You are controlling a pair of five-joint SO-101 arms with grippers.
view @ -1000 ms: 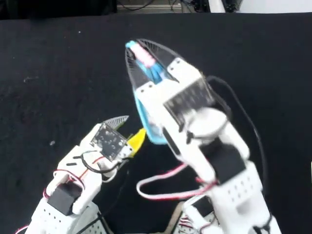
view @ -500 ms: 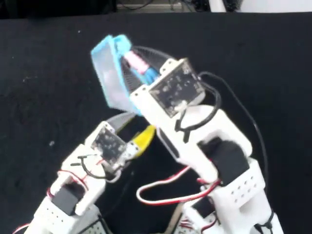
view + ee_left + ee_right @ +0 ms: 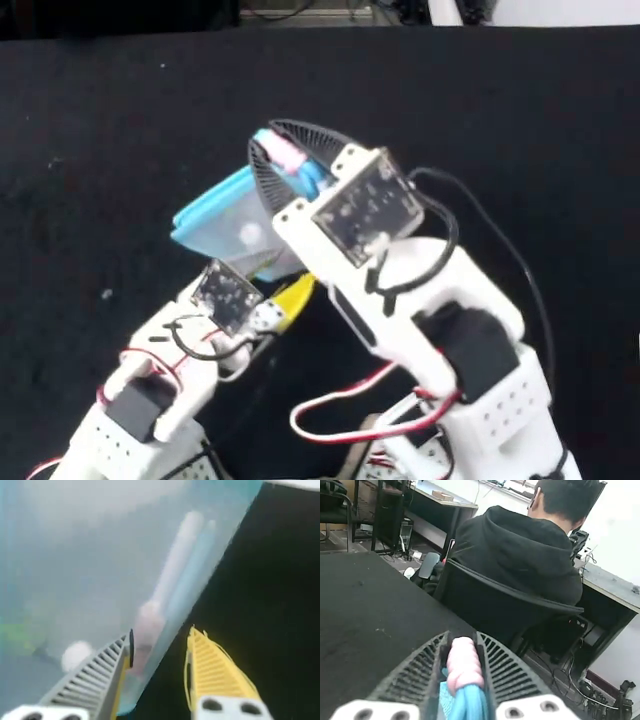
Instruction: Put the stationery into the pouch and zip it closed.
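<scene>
**Q:** Item one, your right gripper?

**A:** Raised above the table. Its fingers are clamped on the pouch's pull, a pink tip with blue below, at the pouch's upper end. Purpose, as I judge it: you carry the pouch and its contents together by that one pinch.

**Q:** Item two, the pouch?

**A:** Blue and see-through, off the table, slanting down from that grip toward your left arm. Pale and blue barrels show through its wall. Whether the zip is drawn at all cannot be told.

**Q:** Item three, your left gripper?

**A:** Fingers apart, one grey and one yellow, set at the pouch's lower end. The grey one lies against or just before the wall, and the yellow one stands clear over the dark table. Likely reason: it sits there to catch the free end, so you can steady the pouch with the pens already in it.

**Q:** Outstanding?

**A:** Only the zip, if it is still open. The pens already lie inside. Mind the slack wall slipping out from between those open fingers
</scene>
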